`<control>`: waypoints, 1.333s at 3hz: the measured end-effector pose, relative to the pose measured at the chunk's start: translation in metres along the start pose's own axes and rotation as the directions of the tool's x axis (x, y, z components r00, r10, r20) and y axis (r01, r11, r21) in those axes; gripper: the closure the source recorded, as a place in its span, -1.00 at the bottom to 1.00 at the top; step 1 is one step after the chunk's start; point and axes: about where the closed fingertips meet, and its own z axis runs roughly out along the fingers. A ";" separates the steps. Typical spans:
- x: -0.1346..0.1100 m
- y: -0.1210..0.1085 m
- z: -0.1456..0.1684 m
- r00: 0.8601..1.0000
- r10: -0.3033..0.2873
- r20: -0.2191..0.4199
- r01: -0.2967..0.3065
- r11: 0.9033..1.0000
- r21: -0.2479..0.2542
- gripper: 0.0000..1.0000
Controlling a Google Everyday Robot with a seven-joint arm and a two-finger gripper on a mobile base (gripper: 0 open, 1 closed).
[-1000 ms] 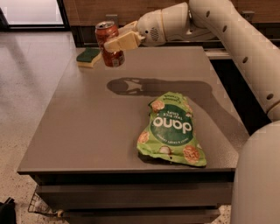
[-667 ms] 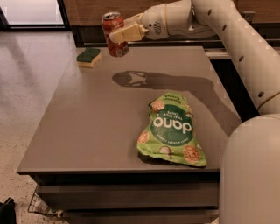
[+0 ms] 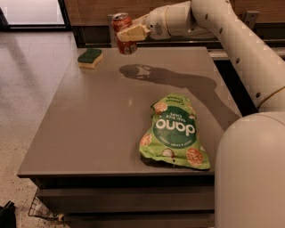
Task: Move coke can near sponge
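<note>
Light is moderate and even, mostly from overhead. The arm and the gripper, clamped on the coke can above the far edge of the table, throw a soft-edged dark shadow onto the tabletop just beneath them, which widens into a band running toward the table's right edge. A window beyond the table's far left corner is washed out to white, and the floor left of the table carries a pale sheen. The tabletop has a dull gloss. The snack bag on the table's near right part shows small glints and a thin shadow under its near edge. The sponge near the far left corner is evenly lit.
</note>
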 end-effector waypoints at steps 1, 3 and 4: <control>0.015 -0.007 0.012 1.000 0.016 -0.007 -0.016 0.998 0.056 1.00; 0.045 0.008 0.043 0.989 0.047 0.140 -0.056 0.997 0.059 1.00; 0.051 0.019 0.064 0.988 0.052 0.148 -0.058 0.998 0.036 1.00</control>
